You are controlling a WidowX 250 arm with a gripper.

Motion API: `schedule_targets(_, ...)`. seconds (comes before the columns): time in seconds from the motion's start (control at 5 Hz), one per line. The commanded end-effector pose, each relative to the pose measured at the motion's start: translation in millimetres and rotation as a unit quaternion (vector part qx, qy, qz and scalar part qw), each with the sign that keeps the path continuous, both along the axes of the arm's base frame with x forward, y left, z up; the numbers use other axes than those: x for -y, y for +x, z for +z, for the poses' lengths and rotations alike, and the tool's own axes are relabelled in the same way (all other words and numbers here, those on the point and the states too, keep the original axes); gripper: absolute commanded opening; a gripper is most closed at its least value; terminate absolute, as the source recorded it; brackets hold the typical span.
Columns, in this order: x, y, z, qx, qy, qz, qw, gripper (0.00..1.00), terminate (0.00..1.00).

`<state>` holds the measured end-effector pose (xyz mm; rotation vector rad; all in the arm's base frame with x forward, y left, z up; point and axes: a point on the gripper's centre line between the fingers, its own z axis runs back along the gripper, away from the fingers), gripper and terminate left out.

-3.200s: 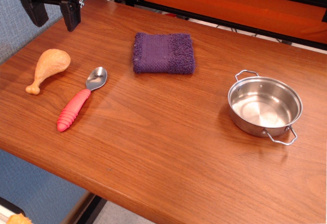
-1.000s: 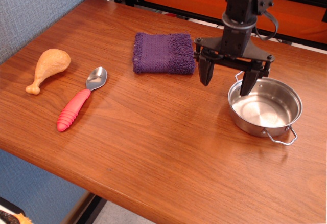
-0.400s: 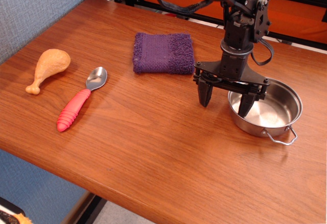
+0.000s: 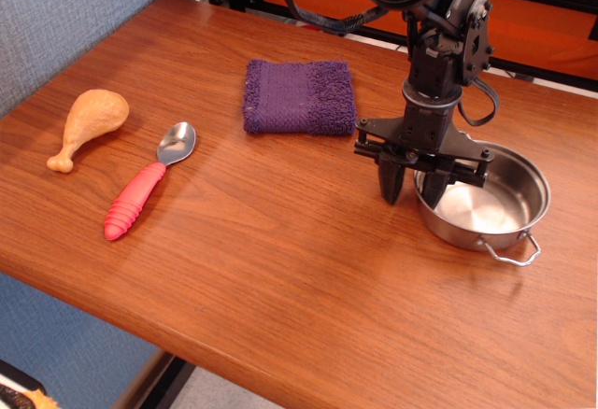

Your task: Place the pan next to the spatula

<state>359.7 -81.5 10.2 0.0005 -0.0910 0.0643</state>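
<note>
The gripper points straight down at the left rim of the pan. Its two dark fingers straddle that rim: one finger stands outside the pan wall, its tip low against the desk, and the other sits inside the bowl, close to the inner wall. The fingers are drawn in close on either side of the thin steel wall, though any actual contact is too small to make out for certain. Above the fingers the black crossbar of the gripper runs level, and the wrist and arm rise nearly upright toward the top of the view, with a black cable looping off on the right.

The pan sits on the right part of the desk, a shallow shiny steel bowl with straight sides. One wire loop handle sticks out at its near right side; the far handle is hidden behind the gripper.

Left of the arm and a little farther back lies a purple cloth, flat and folded, near the gripper but apart from it. Well apart on the left side of the desk lies the spatula, red ribbed handle toward the near edge, metal bowl pointing away. Just beyond it lies a tan toy drumstick, not touching it.
</note>
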Motion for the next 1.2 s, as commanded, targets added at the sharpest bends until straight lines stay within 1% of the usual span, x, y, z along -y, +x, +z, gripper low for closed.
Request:
schedule_targets(0.0, -13, 1, 44, 0.053, -0.021, 0.03, 0.9979, 0.0, 0.0)
schedule_targets(0.2, -24, -4, 63, 0.077, -0.039, 0.057, 0.9947, 0.0, 0.0)
schedule_targets(0.4, -39, -14, 69, 0.076, -0.037, 0.082, 0.9931, 0.0, 0.0)
schedule_targets(0.6, -56, -32, 63, 0.056, -0.049, 0.101, 0.9921, 0.0, 0.0)
schedule_targets(0.8, -69, -60, 64, 0.042, -0.042, 0.104, 0.9928, 0.0, 0.0)
schedule_targets(1.0, -83, -87, 59, 0.041, -0.035, 0.129, 0.9902, 0.0, 0.0)
